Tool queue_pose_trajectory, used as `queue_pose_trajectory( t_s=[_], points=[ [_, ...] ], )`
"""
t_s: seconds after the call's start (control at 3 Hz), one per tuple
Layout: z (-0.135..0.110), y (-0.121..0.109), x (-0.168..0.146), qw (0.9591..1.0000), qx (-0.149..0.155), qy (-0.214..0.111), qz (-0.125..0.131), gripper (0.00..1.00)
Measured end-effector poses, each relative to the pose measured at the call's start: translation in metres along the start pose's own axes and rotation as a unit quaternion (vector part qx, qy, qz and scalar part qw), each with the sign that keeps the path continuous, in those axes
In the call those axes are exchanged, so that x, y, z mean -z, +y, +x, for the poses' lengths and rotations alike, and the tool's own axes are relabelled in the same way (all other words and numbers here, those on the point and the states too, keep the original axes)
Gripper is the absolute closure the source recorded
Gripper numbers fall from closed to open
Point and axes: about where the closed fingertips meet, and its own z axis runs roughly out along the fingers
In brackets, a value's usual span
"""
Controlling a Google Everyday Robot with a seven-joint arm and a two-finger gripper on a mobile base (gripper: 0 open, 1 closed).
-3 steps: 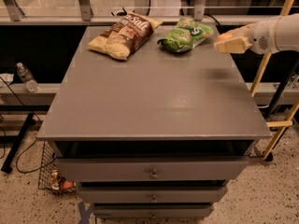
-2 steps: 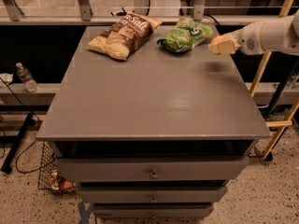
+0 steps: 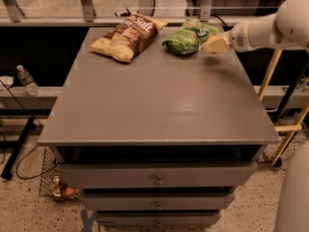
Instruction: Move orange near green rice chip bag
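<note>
The green rice chip bag point(image 3: 189, 36) lies at the back right of the grey cabinet top point(image 3: 159, 100). My gripper point(image 3: 216, 45) comes in from the right on a white arm point(image 3: 270, 29). It hovers just right of the green bag, close to its edge. The orange shows between the fingers; it is held in the gripper.
A larger brown and pale-yellow chip bag point(image 3: 128, 36) lies at the back left of the top. The cabinet has drawers point(image 3: 157, 178) in front. A water bottle point(image 3: 26, 80) stands on a ledge at left. A wire basket point(image 3: 55, 180) sits on the floor. Wooden legs point(image 3: 285, 105) stand at right.
My gripper has moved left along the back of the cabinet top, from the right edge to right beside the green bag. The bags have not moved.
</note>
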Motion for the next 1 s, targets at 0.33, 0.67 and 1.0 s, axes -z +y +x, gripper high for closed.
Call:
queue_pose_trajectory(
  t_s=[0.33, 0.67, 1.0],
  points=[
    [-0.0033, 0.0047, -0.0260, 0.9998, 0.002, 0.015, -0.016, 0.97],
    [-0.0019, 0.0063, -0.0281, 0.9997, 0.002, 0.015, -0.017, 0.74],
    [-0.0008, 0.0079, -0.0312, 0.9997, 0.001, 0.016, -0.020, 0.51]
  ],
)
